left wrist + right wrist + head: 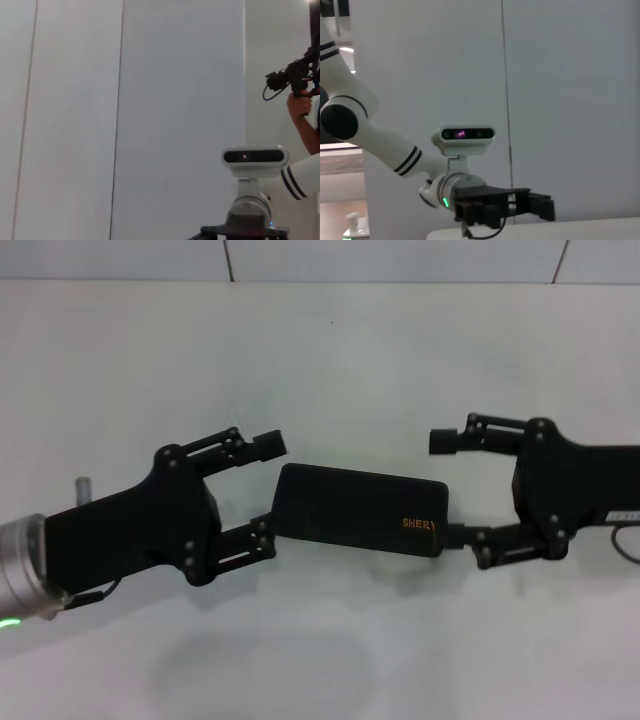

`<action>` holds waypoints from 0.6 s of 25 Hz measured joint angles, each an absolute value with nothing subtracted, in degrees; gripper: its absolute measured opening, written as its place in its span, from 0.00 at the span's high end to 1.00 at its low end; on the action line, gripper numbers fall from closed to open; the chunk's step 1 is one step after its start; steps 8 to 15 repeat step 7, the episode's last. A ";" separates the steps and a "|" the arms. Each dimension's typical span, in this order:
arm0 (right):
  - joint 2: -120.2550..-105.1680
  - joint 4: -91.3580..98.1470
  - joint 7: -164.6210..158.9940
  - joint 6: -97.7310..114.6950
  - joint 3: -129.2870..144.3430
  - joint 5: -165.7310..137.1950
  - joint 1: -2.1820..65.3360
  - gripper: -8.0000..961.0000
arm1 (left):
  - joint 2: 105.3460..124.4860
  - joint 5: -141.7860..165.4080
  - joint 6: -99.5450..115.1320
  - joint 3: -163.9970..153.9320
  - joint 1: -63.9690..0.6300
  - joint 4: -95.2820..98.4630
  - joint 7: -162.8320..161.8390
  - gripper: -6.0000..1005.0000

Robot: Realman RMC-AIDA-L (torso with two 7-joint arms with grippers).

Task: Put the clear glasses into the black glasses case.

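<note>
Both tools flank my one black glasses case (358, 510) on the white table (330, 360), each with its fingers spread wide. From the head camera, my left tool (266, 495) has its near finger well above the case's left end and its far finger hanging free beyond the corner; my right tool (446, 487) mirrors that, near finger at the case's right end, far finger apart. Neither seems clamped. The case lies shut, orange lettering "SHER" readable at its right end. I can't make out the clear glasses anywhere. The wrist cameras show each other: the right wrist view also catches the left tool (540, 206) farther off.
</note>
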State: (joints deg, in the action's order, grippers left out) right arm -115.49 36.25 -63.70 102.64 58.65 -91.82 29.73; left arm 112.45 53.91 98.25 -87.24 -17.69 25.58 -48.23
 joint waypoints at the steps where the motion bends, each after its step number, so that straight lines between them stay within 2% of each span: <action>1: -115.49 35.88 -63.25 102.61 58.79 -91.82 29.74 0.08 | 112.45 53.91 98.25 -87.24 -17.69 25.58 -48.23 0.34; 15: -115.49 34.84 -61.55 102.38 58.96 -91.75 29.74 0.08 | 112.73 54.88 98.31 -87.11 -17.40 25.59 -48.09 0.34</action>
